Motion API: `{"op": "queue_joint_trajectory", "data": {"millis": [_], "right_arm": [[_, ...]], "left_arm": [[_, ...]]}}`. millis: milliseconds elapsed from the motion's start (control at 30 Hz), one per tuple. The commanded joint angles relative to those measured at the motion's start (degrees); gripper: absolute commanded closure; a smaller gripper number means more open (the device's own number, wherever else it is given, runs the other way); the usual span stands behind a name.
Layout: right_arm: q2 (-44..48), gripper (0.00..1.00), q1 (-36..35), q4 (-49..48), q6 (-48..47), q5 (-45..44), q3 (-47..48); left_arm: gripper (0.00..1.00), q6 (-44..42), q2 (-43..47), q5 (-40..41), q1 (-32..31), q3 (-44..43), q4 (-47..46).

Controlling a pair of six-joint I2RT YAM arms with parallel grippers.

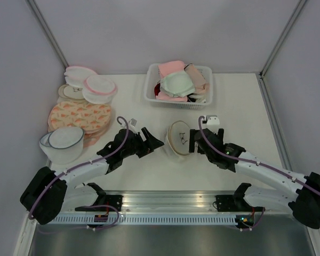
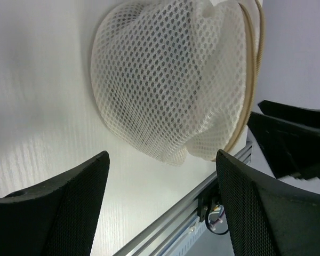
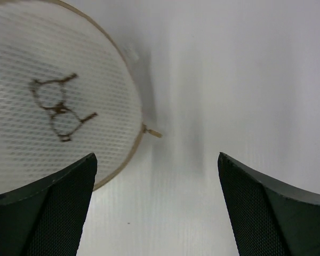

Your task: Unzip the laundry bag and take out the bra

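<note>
The laundry bag (image 1: 178,138) stands on its edge at the middle of the table, its cream lid with the black line drawing facing right. In the left wrist view its white mesh body (image 2: 160,80) and tan rim (image 2: 250,96) fill the top. In the right wrist view the lid (image 3: 58,101) is at the upper left, and the small zip pull (image 3: 152,132) sticks out at its rim. My left gripper (image 1: 154,143) (image 2: 162,157) is open just left of the bag. My right gripper (image 1: 194,145) (image 3: 156,157) is open just right of it. The black bra is partly hidden.
A white basket (image 1: 149,93) holding pink, cream and pale green bras stands at the back. Pink-rimmed discs (image 1: 98,88), flat patterned discs (image 1: 77,116) and a dark-rimmed mesh tub (image 1: 64,143) sit at the left. A metal rail (image 1: 165,200) runs along the near edge.
</note>
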State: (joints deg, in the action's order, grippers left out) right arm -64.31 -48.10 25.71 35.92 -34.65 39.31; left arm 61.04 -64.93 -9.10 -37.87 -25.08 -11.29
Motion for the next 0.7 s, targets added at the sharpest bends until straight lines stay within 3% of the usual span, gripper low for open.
{"op": "queue_joint_trajectory", "data": {"millis": [0,200,467,533,567,667], "right_arm": [[4.19,0.02,0.11,-4.63,-5.07,9.84,1.29],[4.29,0.02,0.19,-8.21,-7.18,19.16,2.88],[-1.76,0.02,0.11,-9.1,-8.94,19.28,12.62],[-5.36,0.02,0.11,-7.44,-9.29,17.53,16.21],[-6.6,0.02,0.11,-6.04,-9.29,16.99,17.37],[-11.09,0.02,0.11,-4.54,-8.06,13.32,20.54]], "left_arm": [[0.16,-0.47,-3.36,0.67,0.86,-0.05,-6.19],[0.19,-7.67,-10.55,-0.65,1.13,-2.59,-16.56],[0.28,-16.3,-23.57,-3.64,1.31,-13.4,-14.37],[0.46,-16.91,-27.16,-4.43,1.31,-14.55,-14.46],[0.63,-16.91,-28.14,-4.61,1.39,-15.25,-14.72],[0.81,-16.21,-31.13,-5.74,1.31,-15.44,-15.51]]}}
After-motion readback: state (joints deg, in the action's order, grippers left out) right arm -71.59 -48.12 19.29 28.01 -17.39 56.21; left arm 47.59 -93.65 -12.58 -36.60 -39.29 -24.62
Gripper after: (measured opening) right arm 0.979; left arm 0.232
